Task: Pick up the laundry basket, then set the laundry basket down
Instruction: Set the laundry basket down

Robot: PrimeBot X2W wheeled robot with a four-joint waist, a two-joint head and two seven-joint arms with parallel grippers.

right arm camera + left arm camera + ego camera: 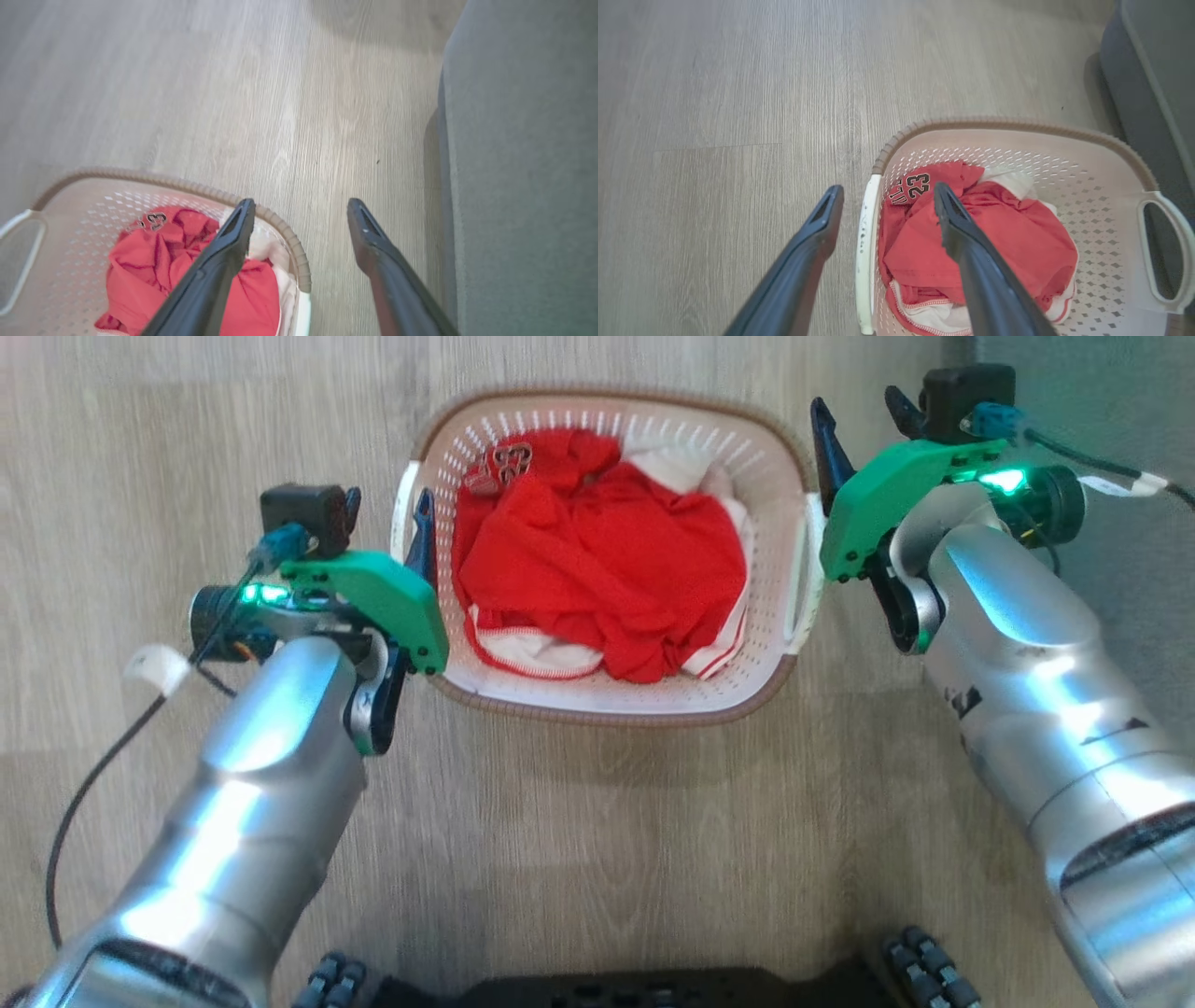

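Observation:
The laundry basket [597,711], cream-white and perforated with a brown rim, sits on the wood floor ahead of me, holding a red jersey [597,560] and white cloth. My left gripper [387,518] is open. It straddles the basket's left white handle [865,247], with one finger outside and one over the clothes. My right gripper [864,429] is open too, at the basket's right side. In the right wrist view the brown rim [285,221] runs between the right gripper's [301,203] fingers. Neither gripper holds anything.
A grey upholstered-looking piece of furniture [523,186] stands close to the right of the basket and my right gripper. My dark wheeled base [653,989] is at the near edge. Bare wood floor [714,116] spreads to the left and beyond.

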